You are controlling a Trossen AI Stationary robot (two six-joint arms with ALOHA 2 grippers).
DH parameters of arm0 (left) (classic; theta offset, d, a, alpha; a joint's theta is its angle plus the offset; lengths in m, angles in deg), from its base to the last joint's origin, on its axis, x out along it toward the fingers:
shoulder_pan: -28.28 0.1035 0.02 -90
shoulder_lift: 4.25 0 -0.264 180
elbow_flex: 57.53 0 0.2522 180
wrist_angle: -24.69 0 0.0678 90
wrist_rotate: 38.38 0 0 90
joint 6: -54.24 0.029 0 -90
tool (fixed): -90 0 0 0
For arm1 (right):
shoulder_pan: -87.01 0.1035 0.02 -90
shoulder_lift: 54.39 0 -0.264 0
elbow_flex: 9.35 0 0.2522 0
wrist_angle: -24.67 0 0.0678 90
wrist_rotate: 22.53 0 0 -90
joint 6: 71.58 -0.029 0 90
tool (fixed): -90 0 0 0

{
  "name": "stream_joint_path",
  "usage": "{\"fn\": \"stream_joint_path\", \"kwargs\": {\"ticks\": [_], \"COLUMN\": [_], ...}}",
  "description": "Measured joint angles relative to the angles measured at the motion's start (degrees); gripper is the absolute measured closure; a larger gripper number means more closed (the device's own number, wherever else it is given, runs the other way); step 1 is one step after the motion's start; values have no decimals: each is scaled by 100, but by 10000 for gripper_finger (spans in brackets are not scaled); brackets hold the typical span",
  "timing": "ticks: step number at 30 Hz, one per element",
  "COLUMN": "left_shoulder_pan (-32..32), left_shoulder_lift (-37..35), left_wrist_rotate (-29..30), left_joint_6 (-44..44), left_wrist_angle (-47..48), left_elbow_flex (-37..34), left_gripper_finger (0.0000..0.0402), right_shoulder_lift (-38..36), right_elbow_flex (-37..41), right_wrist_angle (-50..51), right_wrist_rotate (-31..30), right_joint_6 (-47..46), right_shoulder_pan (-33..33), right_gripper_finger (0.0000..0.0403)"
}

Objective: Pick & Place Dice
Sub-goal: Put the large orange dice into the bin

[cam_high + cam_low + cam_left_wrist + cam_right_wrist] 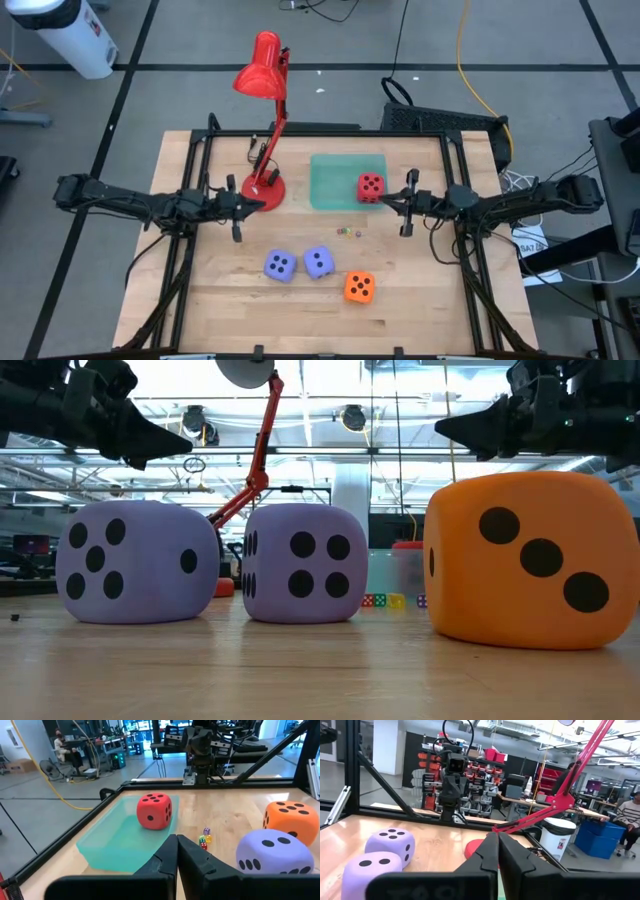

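While the red die [370, 186] sits in the tray [335, 180], both grippers hang closed, empty

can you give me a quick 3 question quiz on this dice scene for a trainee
1. True or false: the red die lies in the green tray.
2. How many large dice sit on the bare table, outside the tray?
A. one
B. two
C. three
3. Fill in: both the left gripper and the right gripper have their fingers ____.

Key
1. True. The red die rests at the tray's right end.
2. C. Two lavender dice and the orange die are on the wood in front of the tray.
3. Shut. In each wrist view the fingers meet, holding nothing.
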Motion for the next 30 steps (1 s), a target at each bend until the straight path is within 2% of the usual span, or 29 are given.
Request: {"fn": "stream_joint_path", "kwargs": {"ticks": [30], "left_shoulder_pan": [0], "left_shoulder_lift": [7], "left_wrist_rotate": [148], "left_joint_6": [-320], "left_wrist_angle": [-16], "left_elbow_flex": [4], "left_gripper_finger": [385], "right_shoulder_lift": [0], "right_elbow_flex": [-2], "right_wrist_angle": [122], "right_wrist_rotate": [2], "right_joint_6": [-117], "right_shoulder_pan": [67], "right_gripper_finger": [398]}}
